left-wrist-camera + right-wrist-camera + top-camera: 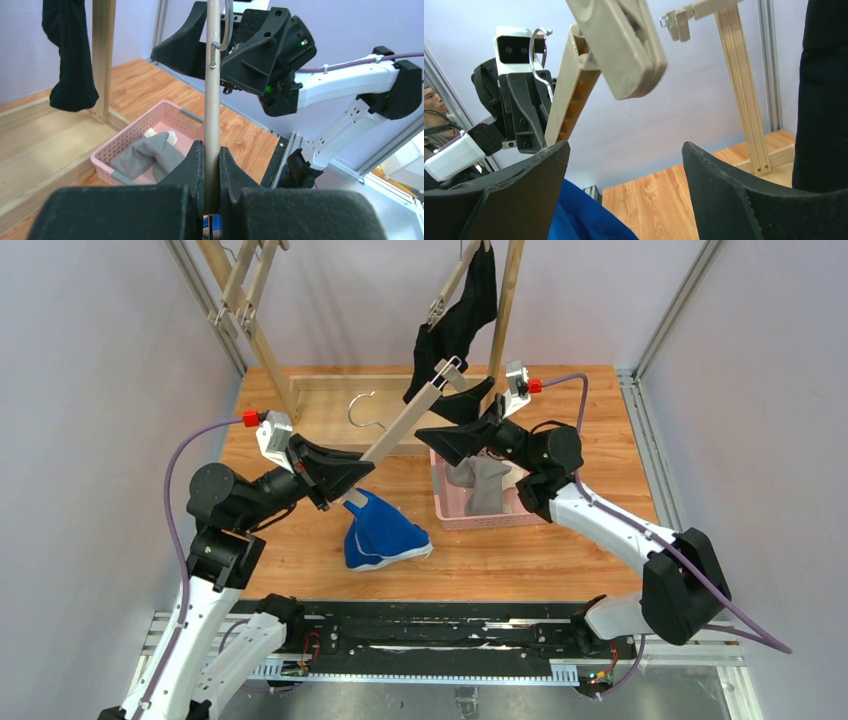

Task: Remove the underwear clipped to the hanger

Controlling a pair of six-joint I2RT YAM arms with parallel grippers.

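Observation:
My left gripper (345, 480) (211, 146) is shut on the beige bar of the hanger (405, 425) (213, 90), which slants up to the right. The blue underwear (382, 533) (579, 215) hangs from the bar's lower clip in the air above the table. My right gripper (455, 420) (625, 146) stands open just under the bar's upper clip (450, 370) (624, 45), which holds nothing. Black underwear (458, 320) (70, 55) (824, 95) hangs from another hanger on the rack behind. Grey underwear (482, 485) (150, 155) lies in the pink basket (440, 502) (150, 117).
A wooden rack post (505, 310) (102, 60) stands beside the black underwear. A shallow wooden tray (320, 400) at the back lies behind the held hanger's metal hook (365, 410). More clip hangers (240, 290) hang at the upper left. Grey walls and metal rails close in both sides.

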